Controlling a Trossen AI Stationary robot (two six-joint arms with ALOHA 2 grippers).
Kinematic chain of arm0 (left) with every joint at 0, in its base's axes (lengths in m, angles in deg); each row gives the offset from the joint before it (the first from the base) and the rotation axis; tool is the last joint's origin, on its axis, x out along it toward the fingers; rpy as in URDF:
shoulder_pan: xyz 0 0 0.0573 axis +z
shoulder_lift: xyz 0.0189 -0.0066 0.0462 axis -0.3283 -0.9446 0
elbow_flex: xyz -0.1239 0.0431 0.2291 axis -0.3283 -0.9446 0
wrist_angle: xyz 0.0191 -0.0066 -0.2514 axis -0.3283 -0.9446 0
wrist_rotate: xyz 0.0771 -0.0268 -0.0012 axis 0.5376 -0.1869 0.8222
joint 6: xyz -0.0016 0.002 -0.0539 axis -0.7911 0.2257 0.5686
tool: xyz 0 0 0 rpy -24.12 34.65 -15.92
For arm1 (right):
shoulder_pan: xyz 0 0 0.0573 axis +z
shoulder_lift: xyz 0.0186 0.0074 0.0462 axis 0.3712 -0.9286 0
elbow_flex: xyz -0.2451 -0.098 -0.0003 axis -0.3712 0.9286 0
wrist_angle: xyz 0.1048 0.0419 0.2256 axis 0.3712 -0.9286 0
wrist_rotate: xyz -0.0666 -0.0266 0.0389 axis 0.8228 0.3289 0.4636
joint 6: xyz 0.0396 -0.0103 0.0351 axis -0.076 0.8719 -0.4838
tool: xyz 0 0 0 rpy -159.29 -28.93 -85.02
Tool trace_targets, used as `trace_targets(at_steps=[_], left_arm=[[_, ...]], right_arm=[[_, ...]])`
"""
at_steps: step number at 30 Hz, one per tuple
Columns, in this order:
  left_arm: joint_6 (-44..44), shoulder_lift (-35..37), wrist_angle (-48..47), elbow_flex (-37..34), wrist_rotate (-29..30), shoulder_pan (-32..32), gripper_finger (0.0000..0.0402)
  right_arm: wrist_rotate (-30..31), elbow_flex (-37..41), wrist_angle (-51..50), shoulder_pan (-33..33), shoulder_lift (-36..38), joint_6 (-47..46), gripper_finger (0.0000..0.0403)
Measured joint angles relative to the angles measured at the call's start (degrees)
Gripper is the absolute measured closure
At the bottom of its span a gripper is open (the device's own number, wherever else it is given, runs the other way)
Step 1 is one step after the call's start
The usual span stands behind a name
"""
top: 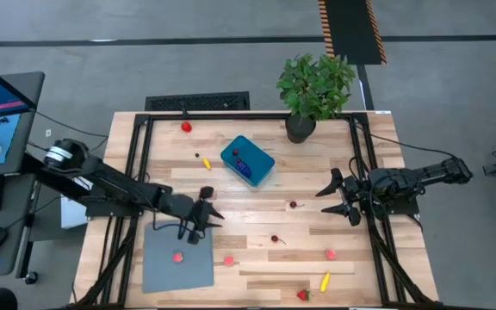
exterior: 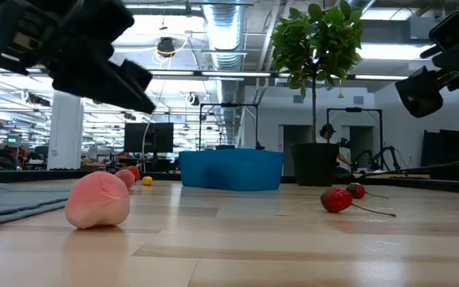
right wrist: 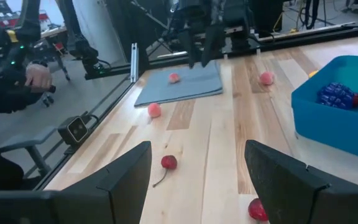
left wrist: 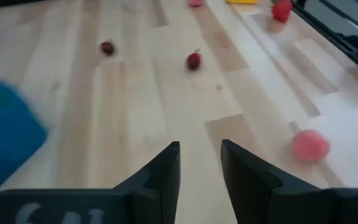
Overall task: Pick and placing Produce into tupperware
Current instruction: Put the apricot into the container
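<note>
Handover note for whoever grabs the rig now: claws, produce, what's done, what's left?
Left claw: over the near-left table by the grey sheet, fingers apart with nothing between them.
Right claw: wide open, empty, waiting at the right side.
Tupperware: mid-table near the potted plant; holds a purple piece and red ones.
Done: those few pieces are in.
Left: pink piece on the sheet, pink piece beside it, two cherries, pink piece, banana, strawberry, red piece at the far edge, yellow piece.

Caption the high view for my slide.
Left end effector hovers at the grey sheet; blue container mid-table, toy produce scattered around.
</note>
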Motion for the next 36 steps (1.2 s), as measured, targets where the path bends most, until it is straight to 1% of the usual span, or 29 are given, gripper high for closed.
trace_targets(at_steps=[3,5,6,10,13,16,19,25,29,30,36], left_arm=[[0.4,-6.2,-0.7,4.6,0.1,-1.4,0.0268],[0.8,-9.6,-3.6,7.9,-0.7,-2.2,0.0252],[1.2,-11.0,-6.5,10.1,-1.2,-2.7,0.0245],[4.7,-15.5,-17.5,17.3,-2.5,-4.3,0.0227],[5.1,-16.7,-19.7,21.2,-4.8,-5.4,0.0221],[6.5,-16.7,-21.0,22.6,-6.6,-6.5,0.0221],[10.8,-16.6,-21.9,23.2,-6.7,-7.5,0.0220],[14.4,-17.7,-22.5,23.4,-5.5,-10.2,0.0220],[14.9,-18.7,-21.3,23.3,-3.4,-11.3,0.0220],[14.9,-19.3,-19.7,23.4,-2.9,-11.5,0.0220],[15.0,-23.4,-19.8,24.1,-3.2,-11.8,0.0220]], right_arm=[[0.0,0.0,0.0,0.3,0.0,0.0,0.0122],[0.0,0.0,0.0,0.6,0.0,0.0,0.0122],[0.0,0.0,0.0,0.8,0.0,0.0,0.0122],[0.0,0.0,0.0,1.5,0.0,0.0,0.0122],[0.0,0.0,0.0,1.5,0.0,0.0,0.0122],[0.0,0.0,0.0,1.5,-0.2,0.0,0.0122],[0.0,0.0,0.0,1.5,-0.5,0.0,0.0122],[0.0,0.0,0.0,1.5,-1.3,0.0,0.0122],[0.0,0.0,0.0,1.5,-1.2,0.0,0.0122],[0.0,0.0,0.0,1.5,-1.3,0.0,0.0122],[0.0,0.0,0.0,1.5,-1.2,-0.4,0.0122]])
